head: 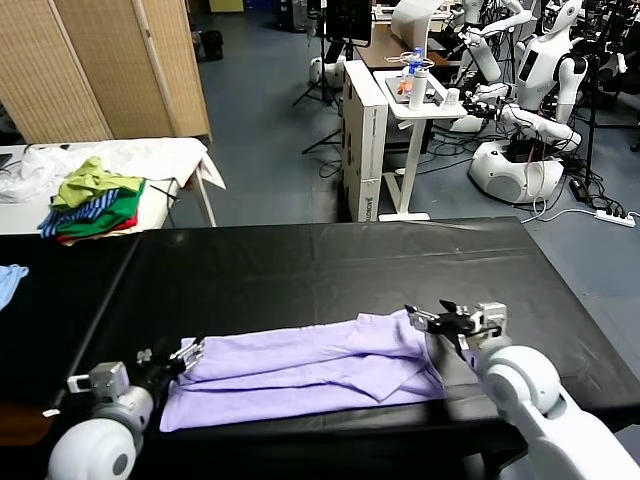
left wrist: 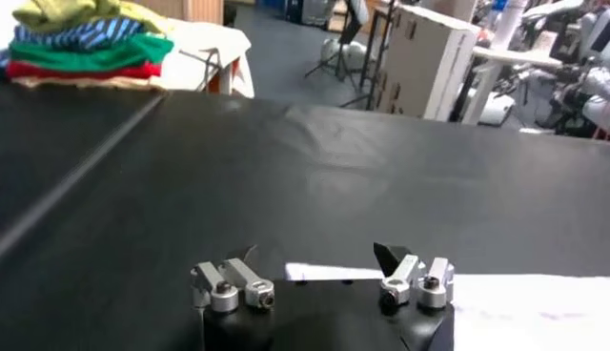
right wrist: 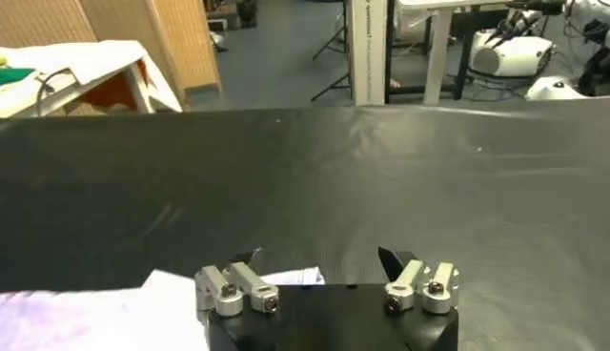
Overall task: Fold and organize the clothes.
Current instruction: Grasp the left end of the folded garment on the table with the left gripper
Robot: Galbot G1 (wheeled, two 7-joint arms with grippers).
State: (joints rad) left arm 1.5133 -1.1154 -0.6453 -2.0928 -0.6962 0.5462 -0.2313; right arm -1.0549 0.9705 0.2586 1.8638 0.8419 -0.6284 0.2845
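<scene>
While the lavender T-shirt [head: 310, 368] lies folded along the black table's [head: 330, 262] near edge, the left gripper [head: 187, 352] gapes wide at its left end and the right gripper [head: 440, 322], fingers parted and empty, at its right; beyond, bare tabletop runs to the far edge
</scene>
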